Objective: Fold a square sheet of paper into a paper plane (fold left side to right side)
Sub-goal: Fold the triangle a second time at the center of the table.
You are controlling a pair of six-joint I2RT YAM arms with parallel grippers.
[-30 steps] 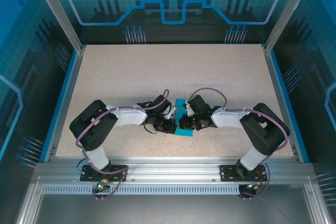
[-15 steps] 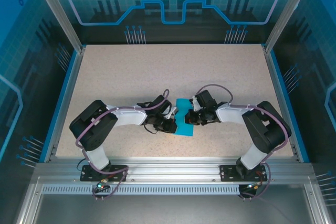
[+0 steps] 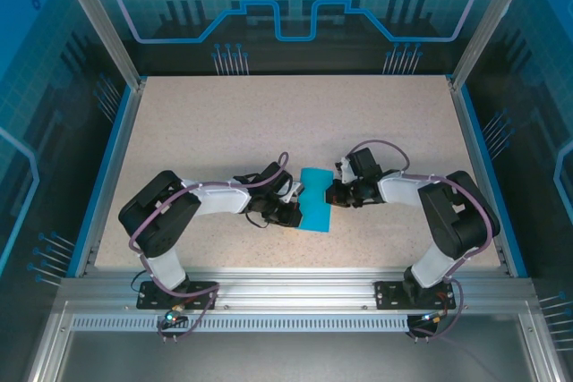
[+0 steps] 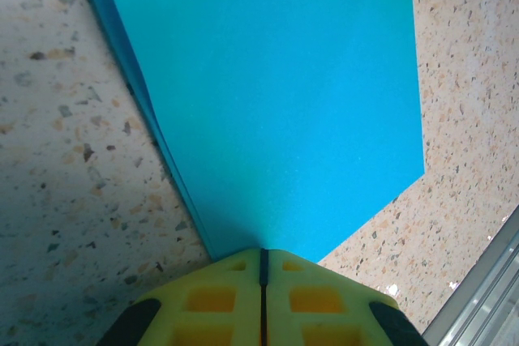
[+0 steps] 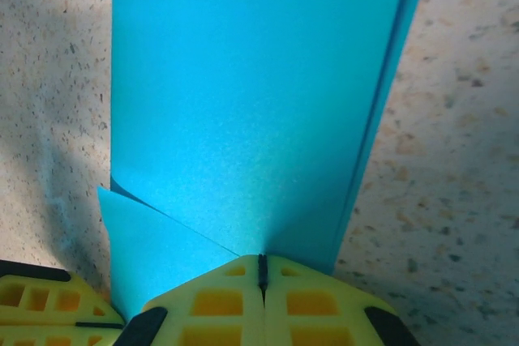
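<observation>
We see a speckled beige tabletop (image 3: 269,123) filling the middle of the top view, with a blue rim down its left and right sides. One thing lies flat on it, just below and right of centre: the teal-blue paper (image 3: 314,201), folded into a narrow strip. The right wrist view shows layered edges and a small triangular flap at lower left.

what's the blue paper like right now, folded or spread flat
Folded: the blue paper is a narrow strip, and the right wrist view shows a doubled edge and a diagonal flap.
</observation>
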